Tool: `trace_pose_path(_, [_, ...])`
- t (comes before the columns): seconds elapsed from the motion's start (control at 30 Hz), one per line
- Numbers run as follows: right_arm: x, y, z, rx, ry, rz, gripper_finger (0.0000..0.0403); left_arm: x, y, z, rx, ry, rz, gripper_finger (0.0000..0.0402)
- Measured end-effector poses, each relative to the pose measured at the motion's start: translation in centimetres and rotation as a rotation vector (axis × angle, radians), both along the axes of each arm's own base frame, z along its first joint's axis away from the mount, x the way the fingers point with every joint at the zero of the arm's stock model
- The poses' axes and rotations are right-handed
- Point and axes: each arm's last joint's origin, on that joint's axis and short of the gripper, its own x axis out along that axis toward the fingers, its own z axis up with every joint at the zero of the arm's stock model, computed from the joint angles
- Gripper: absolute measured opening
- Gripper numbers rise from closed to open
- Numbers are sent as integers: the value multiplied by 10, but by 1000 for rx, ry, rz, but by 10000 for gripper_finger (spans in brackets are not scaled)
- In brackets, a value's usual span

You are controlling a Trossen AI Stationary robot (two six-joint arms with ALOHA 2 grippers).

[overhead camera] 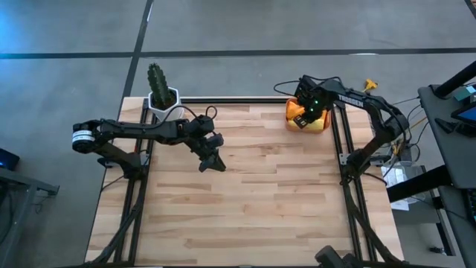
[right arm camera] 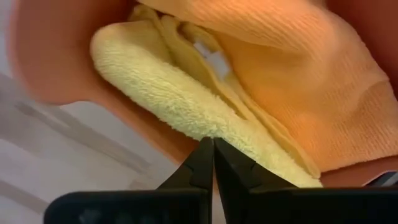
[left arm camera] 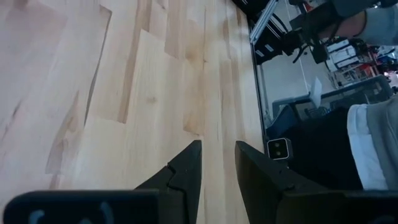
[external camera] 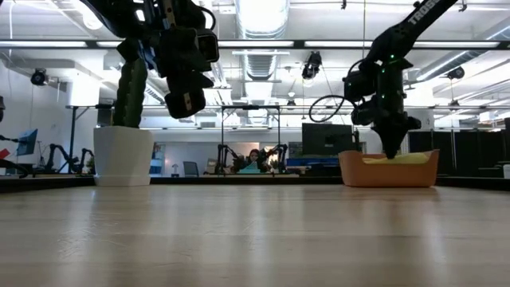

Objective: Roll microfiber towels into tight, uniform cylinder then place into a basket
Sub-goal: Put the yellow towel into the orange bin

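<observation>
The salmon-red basket [overhead camera: 325, 125] stands at the table's far right corner. Both towels lie in it side by side, the yellow towel [right arm camera: 161, 93] rolled against the basket wall [right arm camera: 43, 56] and the orange towel [right arm camera: 311, 87] next to it. My right gripper [right arm camera: 213, 144] is shut, points straight down and dips into the basket [external camera: 388, 171] at the yellow towel. My left gripper [overhead camera: 212, 165] hangs open above bare wood left of the table's middle, with nothing between its fingers [left arm camera: 186, 163]. My right gripper comes from above with its fingers together. Their tips [right arm camera: 205, 152] meet the long outer edge of the yellow roll [right arm camera: 205, 127], beside the basket's wall. No cloth shows between the fingers. The roll lies in the basket under them.
A white faceted pot with a green cactus [overhead camera: 161, 97] stands at the far left corner, behind my left arm. The dark table frame [overhead camera: 336, 141] runs close along the basket's right side. Bare wood spreads over the middle and near half of the table [overhead camera: 245, 216].
</observation>
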Motion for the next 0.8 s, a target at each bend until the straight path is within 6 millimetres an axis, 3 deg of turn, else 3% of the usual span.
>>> trace_pose_path(0.57, [-11, -20, -14, -75, 3, -47, 8, 0, 0, 0, 0, 3, 7, 81])
trace_pose_path(0.8, [-20, -12, -31, -33, 29, -94, 8, 0, 0, 0, -2, 4, 7, 81])
